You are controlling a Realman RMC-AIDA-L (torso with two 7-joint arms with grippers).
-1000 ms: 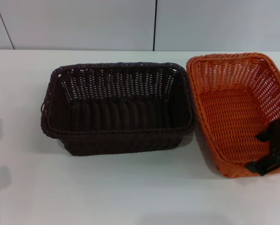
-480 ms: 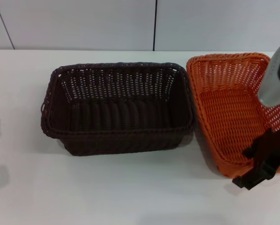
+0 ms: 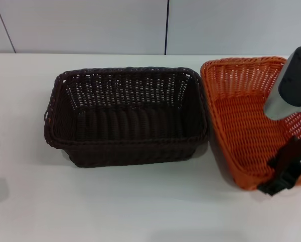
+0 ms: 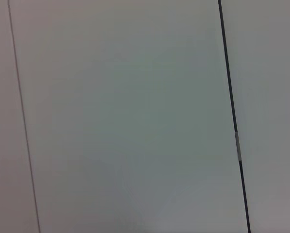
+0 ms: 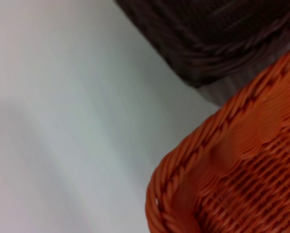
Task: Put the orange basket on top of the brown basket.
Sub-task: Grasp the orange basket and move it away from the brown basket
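The orange basket (image 3: 246,126) stands on the right of the white table, right beside the brown basket (image 3: 125,121) at the middle. My right gripper (image 3: 286,171) straddles the braided rim at the orange basket's near right corner, one finger inside and one outside, and is only starting to close on it. The basket's left side rests on the table, with a dark shadow along it. The right wrist view shows a corner of the orange basket's rim (image 5: 198,160) and a corner of the brown basket (image 5: 222,34) close by. My left gripper is out of view; its wrist view shows only wall.
The white table (image 3: 90,201) reaches left and in front of both baskets. A pale panelled wall (image 3: 90,25) stands behind the table's far edge.
My right arm has come further into view from the right, and its gripper has come down to the orange basket's near rim. The shadow along the basket's left side looks the same.
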